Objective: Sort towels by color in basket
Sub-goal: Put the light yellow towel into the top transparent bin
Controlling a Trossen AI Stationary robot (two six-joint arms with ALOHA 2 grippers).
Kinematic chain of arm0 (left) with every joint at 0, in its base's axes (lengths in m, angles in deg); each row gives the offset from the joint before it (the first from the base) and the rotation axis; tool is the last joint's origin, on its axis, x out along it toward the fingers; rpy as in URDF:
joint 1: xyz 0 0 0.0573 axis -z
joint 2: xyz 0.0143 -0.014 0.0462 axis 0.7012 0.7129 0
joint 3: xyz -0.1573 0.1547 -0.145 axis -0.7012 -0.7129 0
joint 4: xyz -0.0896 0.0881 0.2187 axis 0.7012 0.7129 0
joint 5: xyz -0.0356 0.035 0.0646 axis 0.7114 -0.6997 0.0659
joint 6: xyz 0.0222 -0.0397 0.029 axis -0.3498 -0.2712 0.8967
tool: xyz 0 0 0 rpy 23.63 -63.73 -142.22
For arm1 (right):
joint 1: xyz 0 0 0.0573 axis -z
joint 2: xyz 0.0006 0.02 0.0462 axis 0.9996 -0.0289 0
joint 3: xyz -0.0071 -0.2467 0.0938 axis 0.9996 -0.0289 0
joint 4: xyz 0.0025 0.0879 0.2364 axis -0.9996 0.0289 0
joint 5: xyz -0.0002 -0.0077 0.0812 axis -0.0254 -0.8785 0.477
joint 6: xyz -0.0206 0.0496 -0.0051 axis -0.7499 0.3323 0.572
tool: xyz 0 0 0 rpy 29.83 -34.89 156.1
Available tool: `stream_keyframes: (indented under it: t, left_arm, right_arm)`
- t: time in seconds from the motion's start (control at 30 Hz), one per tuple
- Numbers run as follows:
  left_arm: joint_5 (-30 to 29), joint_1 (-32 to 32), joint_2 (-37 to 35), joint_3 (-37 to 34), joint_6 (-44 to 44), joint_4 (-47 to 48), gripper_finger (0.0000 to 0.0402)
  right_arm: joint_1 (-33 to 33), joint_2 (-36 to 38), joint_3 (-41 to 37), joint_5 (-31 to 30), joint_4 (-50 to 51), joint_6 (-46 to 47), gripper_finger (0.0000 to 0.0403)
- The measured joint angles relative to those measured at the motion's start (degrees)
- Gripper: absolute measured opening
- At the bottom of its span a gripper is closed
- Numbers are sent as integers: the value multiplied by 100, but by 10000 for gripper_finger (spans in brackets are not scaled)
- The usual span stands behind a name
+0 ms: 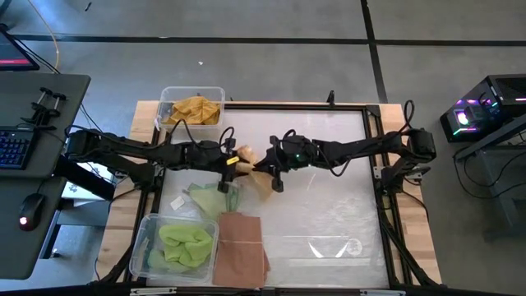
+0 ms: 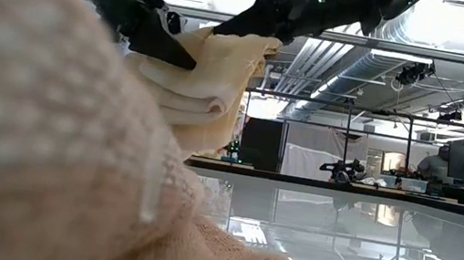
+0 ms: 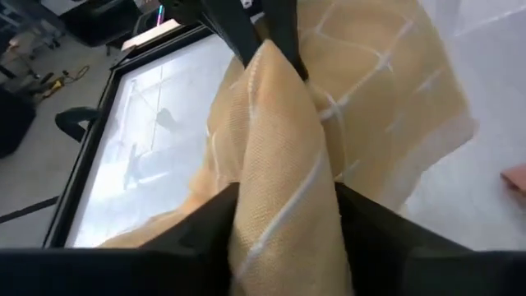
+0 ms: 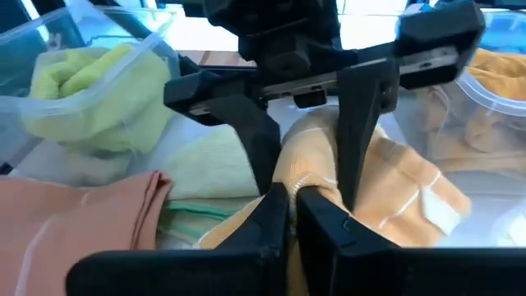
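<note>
Near the centre of the high view, both arms meet over the table [image 1: 329,205] and share one pale peach check towel [image 1: 261,179], which hangs lifted off the surface. The left gripper [image 1: 233,161], reaching in from the frame's left, has its fingers closing around a fold of the cloth; the left wrist view shows the dark fingers [image 3: 205,226] with the fabric between them. The right gripper [image 1: 267,168], coming from the right, pinches the same towel just beside it, and the right wrist view shows its two fingers [image 4: 267,218] shut on the cloth's edge directly in front of the left gripper's jaws. In the low view the towel [image 2: 212,76] dangles in the upper left between the two dark grippers. Below the grippers in the high view, a light green towel [image 1: 215,200] lies on the table, with a salmon pink towel [image 1: 241,245] at lower centre. A clear bin [image 1: 141,247] at lower left holds bright green towels [image 1: 185,244], and another clear bin [image 1: 164,94] at upper left holds mustard yellow towels [image 1: 195,109].
</note>
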Motion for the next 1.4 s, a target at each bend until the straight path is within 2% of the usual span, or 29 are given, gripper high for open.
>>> stream_keyframes:
  t: [0.17,0.23,0.33,0.47,0.53,0.6,0.63,0.73,0.83,0.9,1.0,1.13,1.2,1.4]
  left_arm:
    - [-85,64,-12,25,342,143,49]
    - [-389,182,-45,157,273,407,17]
    - [-1680,505,-286,457,155,994,24]
    - [-4242,1050,-701,897,628,1505,27]
    - [-5329,1252,-929,1144,1078,1440,22]
    - [-6014,1322,-1197,1294,1804,1446,18]
    - [-6149,1264,-1361,1320,2241,1413,16]
    - [-6197,770,-1862,1300,2942,1582,15]
    - [-5989,-7,-2335,1305,2703,2013,14]
    - [-5670,-595,-2528,1305,2401,2393,13]
    - [-4819,-1491,-2666,1303,1937,2858,13]
    - [-3588,-2574,-2559,1199,1747,3039,13]
    - [-3213,-3022,-2407,1077,1882,3069,13]
    - [-3112,-3834,-1867,741,2015,3117,26]
  right_arm:
    - [0,69,2,-527,91,-85,39]
    - [-4,265,3,-926,302,-145,59]
    - [2,752,13,-1769,988,53,81]
    - [-157,1326,17,-2534,2112,382,88]
    - [-296,1481,17,-2765,2501,552,88]
    - [-449,1512,17,-2976,2722,710,88]
    - [-528,1508,3,-3063,2773,757,89]
    - [-748,1462,-206,-3221,2529,795,89]
    - [-927,1397,-530,-3301,2255,864,89]
    - [-1004,1388,-778,-3304,2003,908,89]
    - [-1059,1392,-1150,-3312,1509,1008,89]
    - [-1060,1392,-1599,-3291,841,1145,89]
    - [-1060,1392,-1801,-3271,525,1154,89]
    - [-1060,1390,-2041,-3066,76,1225,89]
